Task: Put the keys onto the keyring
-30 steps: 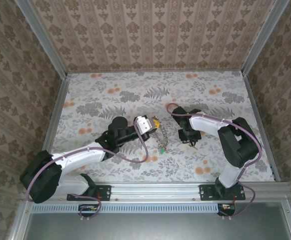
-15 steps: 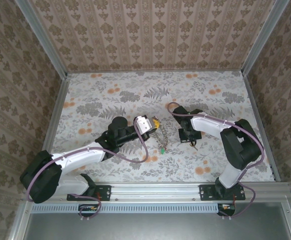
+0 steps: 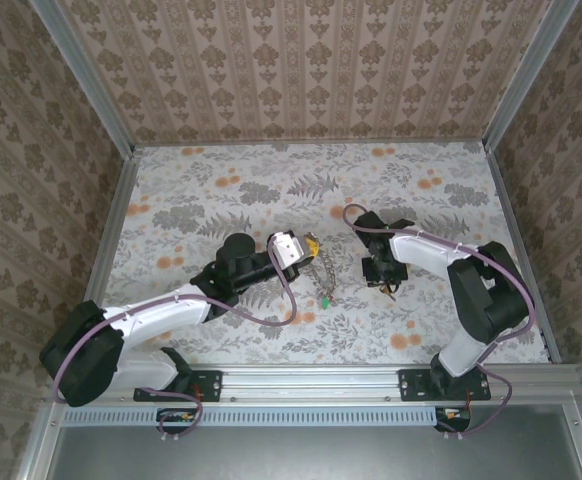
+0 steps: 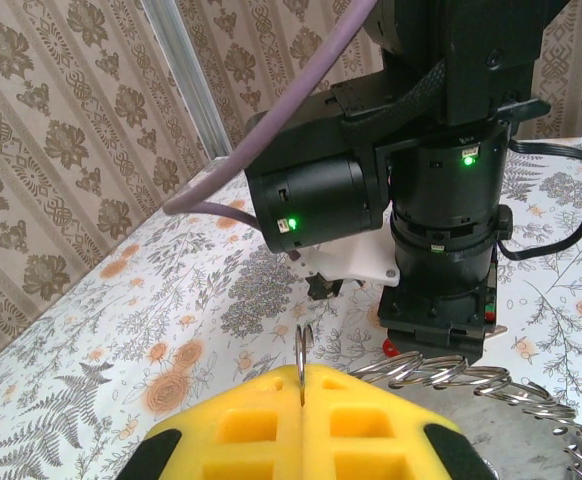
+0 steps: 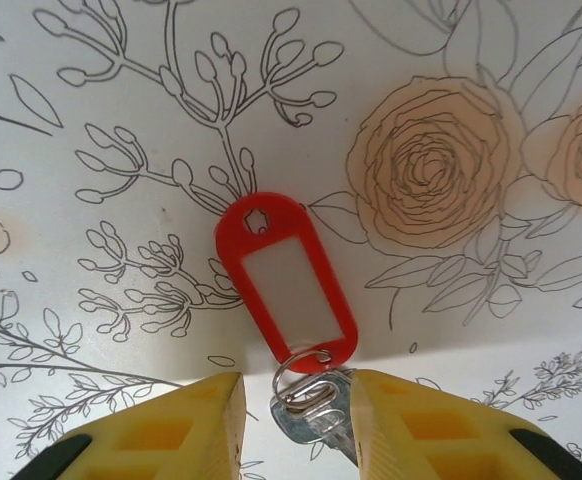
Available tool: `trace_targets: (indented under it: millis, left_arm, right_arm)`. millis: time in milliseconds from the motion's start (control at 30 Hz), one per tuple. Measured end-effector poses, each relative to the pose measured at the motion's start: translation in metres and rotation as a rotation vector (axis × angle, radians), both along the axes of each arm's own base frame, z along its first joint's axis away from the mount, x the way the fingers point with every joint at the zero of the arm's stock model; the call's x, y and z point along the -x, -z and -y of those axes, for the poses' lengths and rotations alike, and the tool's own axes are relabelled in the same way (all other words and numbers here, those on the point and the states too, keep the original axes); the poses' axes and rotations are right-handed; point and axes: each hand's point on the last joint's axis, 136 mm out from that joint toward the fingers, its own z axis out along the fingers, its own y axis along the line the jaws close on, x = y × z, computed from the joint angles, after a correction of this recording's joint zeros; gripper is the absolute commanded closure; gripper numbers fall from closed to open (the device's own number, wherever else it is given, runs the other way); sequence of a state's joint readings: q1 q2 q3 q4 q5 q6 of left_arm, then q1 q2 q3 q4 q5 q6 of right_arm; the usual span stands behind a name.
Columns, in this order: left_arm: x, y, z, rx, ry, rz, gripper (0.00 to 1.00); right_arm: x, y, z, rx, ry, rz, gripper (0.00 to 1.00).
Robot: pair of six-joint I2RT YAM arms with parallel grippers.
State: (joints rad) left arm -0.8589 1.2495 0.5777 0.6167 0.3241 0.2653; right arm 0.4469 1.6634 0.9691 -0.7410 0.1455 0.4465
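Observation:
My left gripper (image 3: 309,243) (image 4: 302,368) is shut on the thin edge of the keyring (image 4: 441,375), whose coiled silvery loops run off to the right. From above, the keyring (image 3: 321,272) hangs as a chain towards a green tag (image 3: 324,301). My right gripper (image 3: 381,282) (image 5: 296,385) points down at the table, open. A silvery key (image 5: 311,420) on a small split ring lies between its yellow fingers (image 5: 186,430), close to the right one. Its red tag (image 5: 286,275) lies flat on the table just ahead of the fingertips.
The table (image 3: 221,190) carries a floral cloth. Patterned walls and aluminium rails (image 3: 116,210) close it in at the left, back and right. The right arm's black wrist (image 4: 441,200) stands close in front of my left gripper.
The right gripper has opened a little wider, and the arm has shifted slightly right. The left arm holds still with the keyring.

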Motion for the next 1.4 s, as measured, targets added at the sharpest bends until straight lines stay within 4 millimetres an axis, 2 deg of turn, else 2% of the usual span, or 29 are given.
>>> trace_targets:
  millis: [167, 467, 700, 833, 1033, 1400]
  left_arm:
    - [-0.001, 0.000, 0.000, 0.000, -0.004, 0.000, 1.00]
    - [-0.001, 0.000, 0.000, -0.001, -0.007, 0.001, 1.00]
    - [-0.001, 0.000, 0.000, -0.001, -0.006, 0.001, 1.00]
    - [0.001, 0.000, 0.001, -0.001, -0.002, 0.001, 1.00]
    - [0.001, 0.000, 0.001, -0.001, -0.002, 0.001, 1.00]
    - [0.001, 0.000, 0.001, -0.001, -0.002, 0.001, 1.00]
  right_arm:
    - [0.003, 0.007, -0.002, 0.017, -0.018, -0.024, 0.65]
    - [-0.001, 0.006, 0.000, 0.046, -0.023, -0.012, 0.83]
    - [-0.002, 0.005, 0.002, 0.057, -0.022, -0.002, 0.89]
    - [-0.004, 0.000, 0.000, 0.019, -0.014, 0.018, 0.89]
    - [-0.009, -0.012, -0.003, -0.142, 0.045, 0.070, 0.83]
    - [-0.013, -0.006, 0.003, -0.185, 0.087, 0.062, 0.78]
